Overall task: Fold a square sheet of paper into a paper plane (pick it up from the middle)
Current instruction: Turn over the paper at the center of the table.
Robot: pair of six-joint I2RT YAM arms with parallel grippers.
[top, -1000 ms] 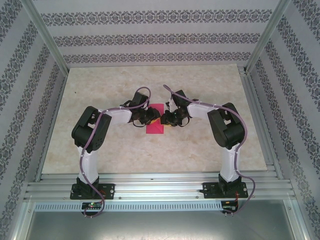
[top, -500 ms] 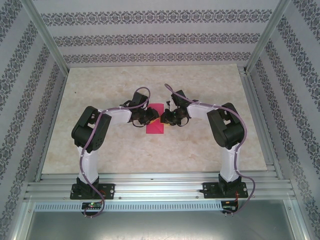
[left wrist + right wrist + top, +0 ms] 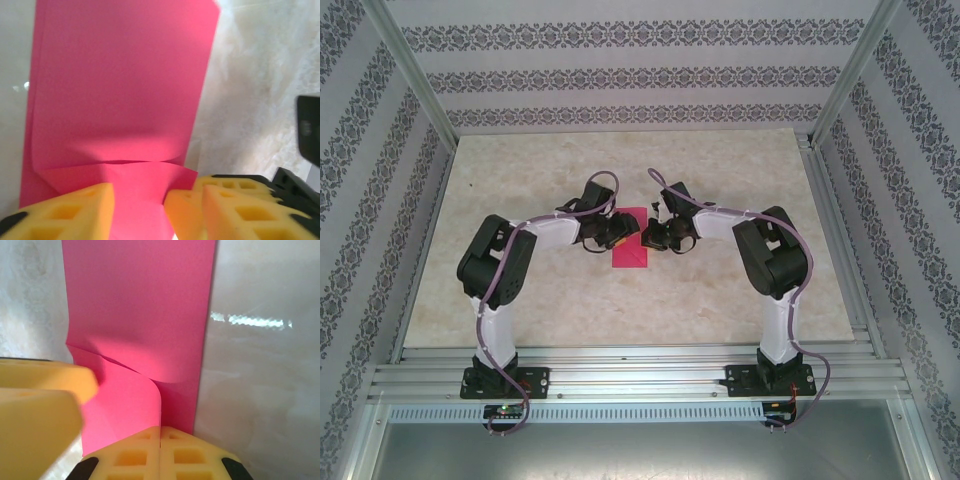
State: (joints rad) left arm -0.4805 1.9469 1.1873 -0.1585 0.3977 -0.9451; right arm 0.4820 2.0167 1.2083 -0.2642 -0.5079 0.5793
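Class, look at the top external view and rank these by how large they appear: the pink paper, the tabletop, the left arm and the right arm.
1. tabletop
2. left arm and right arm: they look alike, so I don't rank them against each other
3. pink paper, clearly the smallest

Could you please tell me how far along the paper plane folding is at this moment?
Done: the square sheet of paper lies as a narrow rectangle, apparently folded once. In hand: the right tool is shut on its curled edge; the left tool stands open around a lifted flap. Left: no pointed nose or wings yet.
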